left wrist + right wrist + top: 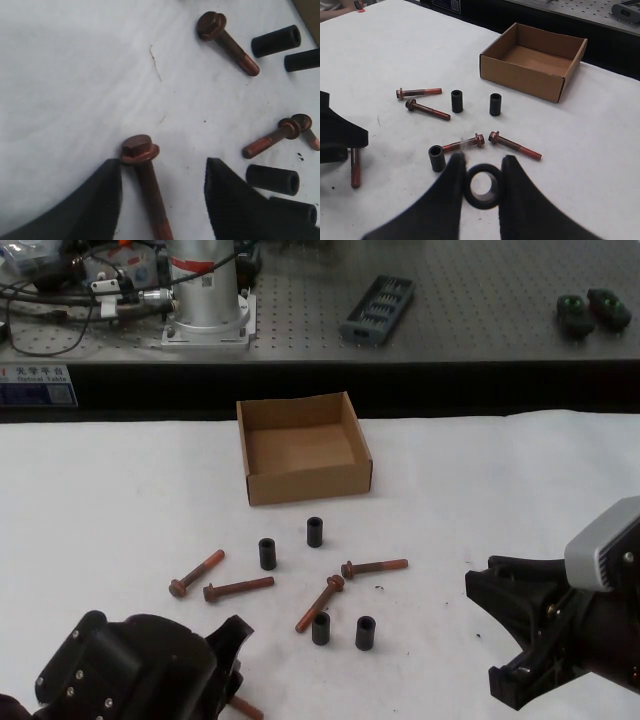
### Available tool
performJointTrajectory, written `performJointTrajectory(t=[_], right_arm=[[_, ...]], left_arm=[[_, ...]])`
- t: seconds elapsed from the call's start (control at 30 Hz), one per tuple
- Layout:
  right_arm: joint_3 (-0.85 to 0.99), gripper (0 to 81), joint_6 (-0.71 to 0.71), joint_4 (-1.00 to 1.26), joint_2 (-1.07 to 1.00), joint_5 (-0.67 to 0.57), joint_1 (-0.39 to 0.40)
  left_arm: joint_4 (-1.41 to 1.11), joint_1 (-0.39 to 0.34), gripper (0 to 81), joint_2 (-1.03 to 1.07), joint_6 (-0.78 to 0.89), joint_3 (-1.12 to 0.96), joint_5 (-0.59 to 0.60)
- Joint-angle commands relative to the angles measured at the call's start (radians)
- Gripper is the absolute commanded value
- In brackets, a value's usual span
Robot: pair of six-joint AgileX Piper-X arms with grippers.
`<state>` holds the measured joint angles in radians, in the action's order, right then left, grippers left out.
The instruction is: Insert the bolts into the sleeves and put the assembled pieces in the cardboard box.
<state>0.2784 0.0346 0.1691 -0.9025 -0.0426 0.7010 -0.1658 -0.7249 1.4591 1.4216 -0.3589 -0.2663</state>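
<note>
My left gripper (pixel 164 162) sits open around a rusty-red, flange-headed bolt (pixel 150 195) lying flat; my right gripper (pixel 483 157), open too, faces a stubby black hollow sleeve (pixel 483 204).

cardboard box (pixel 305 448): brown, open-topped, empty, at 12 o'clock of the loose parts | sleeves (pixel 315 531): four short black tubes, all standing on end, at 6 o'clock of the box | bolts (pixel 374 566): five rusty hex-flange bolts, lying flat, none inserted; four lie among the sleeves | fifth bolt (pixel 145 175): alone at 7 o'clock of the group
</note>
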Motion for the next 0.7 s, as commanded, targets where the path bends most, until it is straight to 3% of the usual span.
performJointTrajectory(t=[0.0,0.37,0.67], right_arm=[[0.001,5.6,0.001,0.018,0.010,0.010,0.000],[0.001,5.6,0.001,0.018,0.010,0.010,0.000],[0.001,5.6,0.001,0.018,0.010,0.010,0.000]], left_arm=[[-0.016,0.004,30.0,0.035,0.016,-0.002,0.014],[-0.023,0.004,0.4,0.093,-0.080,-0.013,0.077],[-0.032,0.031,0.6,0.093,-0.307,-0.013,0.110]])
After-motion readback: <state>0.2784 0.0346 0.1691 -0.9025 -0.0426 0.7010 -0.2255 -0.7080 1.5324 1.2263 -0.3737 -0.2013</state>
